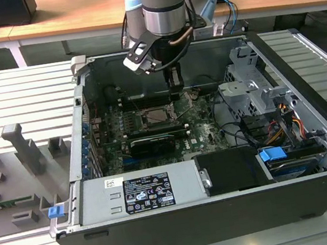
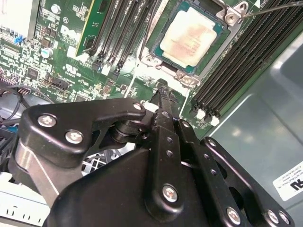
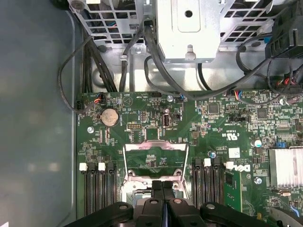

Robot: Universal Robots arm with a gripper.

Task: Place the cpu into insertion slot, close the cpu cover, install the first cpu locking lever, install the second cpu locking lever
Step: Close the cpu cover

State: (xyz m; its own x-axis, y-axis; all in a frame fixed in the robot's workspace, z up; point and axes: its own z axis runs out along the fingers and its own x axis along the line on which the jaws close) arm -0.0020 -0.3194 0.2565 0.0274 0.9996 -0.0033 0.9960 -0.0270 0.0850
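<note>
The cpu (image 2: 189,40) lies seated in the insertion slot (image 2: 154,47). The fingers (image 2: 164,118), clenched together on nothing, sit just beside that slot. The cpu cover (image 3: 155,145) stands raised at its edge.

Arm (image 1: 163,1) vertical; gripper (image 1: 175,88) straight down; fingers (image 3: 157,190) flush together, tip to tip

A robotics lab: an opened computer case (image 1: 228,219) on a slotted metal bench (image 1: 20,101), wooden desks (image 1: 66,16) behind.

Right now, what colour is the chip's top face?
The chip is pale silver-beige with a faint brownish stain, clearest in the second wrist view.
</note>
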